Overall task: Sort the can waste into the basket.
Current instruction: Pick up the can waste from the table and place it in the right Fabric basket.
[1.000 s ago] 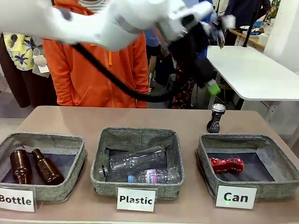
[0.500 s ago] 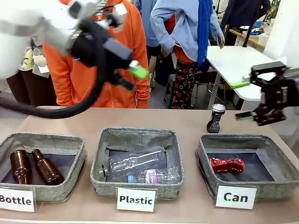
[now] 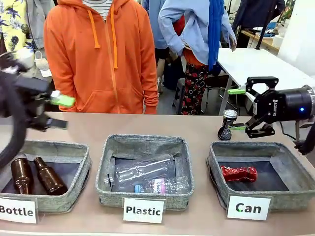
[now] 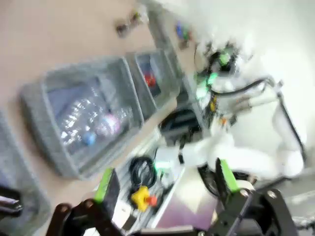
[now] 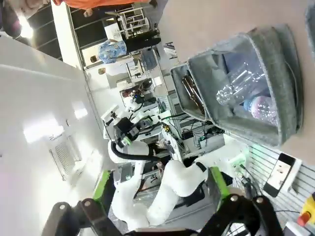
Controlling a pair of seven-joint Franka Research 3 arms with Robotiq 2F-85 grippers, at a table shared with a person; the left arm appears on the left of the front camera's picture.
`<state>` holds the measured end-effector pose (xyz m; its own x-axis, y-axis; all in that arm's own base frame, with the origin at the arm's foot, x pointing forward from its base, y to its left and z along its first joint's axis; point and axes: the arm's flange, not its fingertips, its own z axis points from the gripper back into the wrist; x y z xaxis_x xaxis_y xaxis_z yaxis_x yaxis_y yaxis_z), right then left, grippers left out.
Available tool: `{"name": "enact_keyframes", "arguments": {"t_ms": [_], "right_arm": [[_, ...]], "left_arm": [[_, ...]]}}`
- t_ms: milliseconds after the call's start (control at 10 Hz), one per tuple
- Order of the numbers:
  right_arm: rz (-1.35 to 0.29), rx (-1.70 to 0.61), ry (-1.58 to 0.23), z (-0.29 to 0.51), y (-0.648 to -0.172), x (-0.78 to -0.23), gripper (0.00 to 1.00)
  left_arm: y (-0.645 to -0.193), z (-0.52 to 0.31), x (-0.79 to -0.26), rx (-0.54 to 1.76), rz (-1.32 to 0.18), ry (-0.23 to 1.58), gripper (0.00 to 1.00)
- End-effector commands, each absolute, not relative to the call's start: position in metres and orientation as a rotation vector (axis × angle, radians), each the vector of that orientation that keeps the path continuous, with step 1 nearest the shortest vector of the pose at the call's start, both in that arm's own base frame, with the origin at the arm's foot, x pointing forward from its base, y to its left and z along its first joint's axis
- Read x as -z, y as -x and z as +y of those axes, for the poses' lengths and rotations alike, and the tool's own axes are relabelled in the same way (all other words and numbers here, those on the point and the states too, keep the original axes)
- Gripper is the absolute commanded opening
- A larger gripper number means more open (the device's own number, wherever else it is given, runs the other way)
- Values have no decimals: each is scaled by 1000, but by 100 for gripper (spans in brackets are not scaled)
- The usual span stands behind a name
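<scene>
Currently the right end effector [image 3: 239, 109] is hovering with its green-padded fingers spread wide, gripping nothing, well above the desk and nearer the camera than the black-blue can [image 3: 226, 125], which is standing upright on the desk [image 3: 88, 129] toward the far right corner, just behind the far rim of the "Can" basket [image 3: 261, 166]. The lower finger is sitting higher than the can's top, not touching it. The red can [image 3: 238, 173] is lying on its side on that basket's dark floor. The left end effector [image 3: 58, 112] is hanging released over the desk's left edge, above the far rim of the "Bottle" basket [image 3: 47, 172]; it is blurred. Open desk surface is running along the far edge behind all three baskets. A person in an orange hoodie [image 3: 101, 54] is standing at the far edge. The "Plastic" basket [image 3: 145, 167] is sitting mid-desk along the near edge.
</scene>
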<state>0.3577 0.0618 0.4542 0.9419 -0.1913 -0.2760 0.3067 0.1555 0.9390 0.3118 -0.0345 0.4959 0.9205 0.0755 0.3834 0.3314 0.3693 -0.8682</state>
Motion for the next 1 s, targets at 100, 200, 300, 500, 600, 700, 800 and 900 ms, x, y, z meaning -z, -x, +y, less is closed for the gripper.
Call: {"name": "enact_keyframes", "arguments": {"t_ms": [100,200,300,500,600,700,800,900], "right_arm": [[100,357,-1370,62,-358,-454,100],[100,357,-1370,62,-358,-454,100],[100,357,-1370,62,-358,-454,100],[100,357,-1370,62,-358,-454,100],[100,357,-1370,62,-358,-454,100],[100,357,-1370,62,-358,-454,100],[100,357,-1370,62,-358,-454,100],[100,357,-1370,62,-358,-454,100]], "left_arm": [[-312,-35,-496,170,-391,1189,100],[-312,-35,-496,170,-391,1189,100],[-312,-35,-496,170,-391,1189,100],[-312,-35,-496,170,-391,1189,100],[-312,-35,-496,170,-391,1189,100],[-312,-35,-496,170,-391,1189,100],[-312,-35,-496,170,-391,1189,100],[-312,-35,-496,170,-391,1189,100]]}}
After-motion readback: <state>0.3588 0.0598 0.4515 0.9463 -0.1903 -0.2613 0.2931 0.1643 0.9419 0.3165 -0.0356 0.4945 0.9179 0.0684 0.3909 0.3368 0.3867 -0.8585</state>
